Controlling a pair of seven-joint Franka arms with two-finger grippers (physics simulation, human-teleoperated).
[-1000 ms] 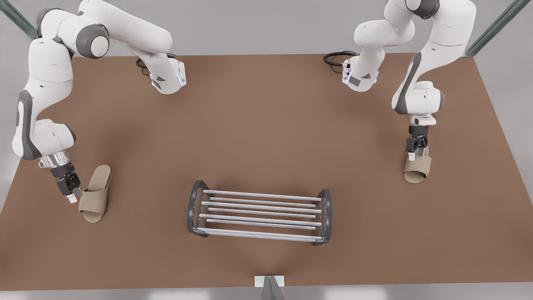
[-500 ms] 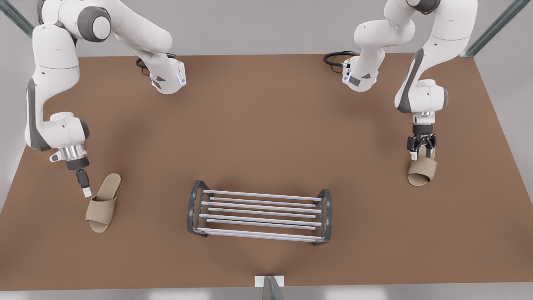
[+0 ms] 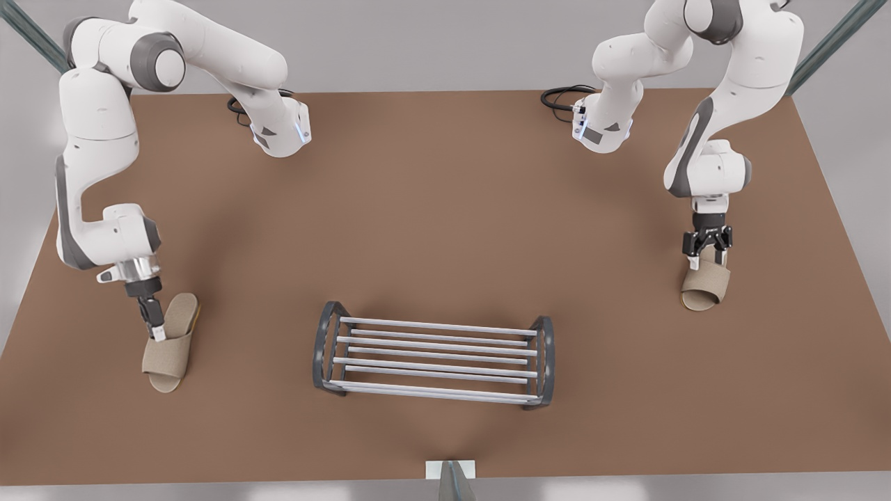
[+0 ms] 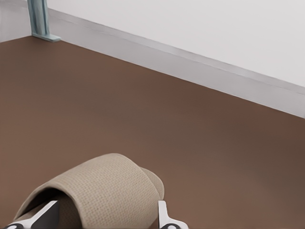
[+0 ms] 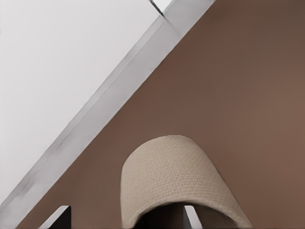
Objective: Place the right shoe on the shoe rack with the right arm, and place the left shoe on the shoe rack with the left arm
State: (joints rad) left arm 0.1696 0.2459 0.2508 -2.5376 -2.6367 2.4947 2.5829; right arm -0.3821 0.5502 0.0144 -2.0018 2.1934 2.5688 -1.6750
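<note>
Plainly open, the left tool (image 3: 159,334) straddles the left shoe (image 3: 167,356) and the right tool (image 3: 706,261) straddles the right shoe (image 3: 704,289), either side of the shoe rack (image 3: 435,392).

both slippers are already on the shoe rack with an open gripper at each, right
No, the front view shows the left shoe and right shoe on the table beside the shoe rack, not on it. The open left gripper and right gripper are at one each.

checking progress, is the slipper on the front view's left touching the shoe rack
Apart. The front view shows the slipper and shoe rack separated by a strip of bare brown table.
</note>
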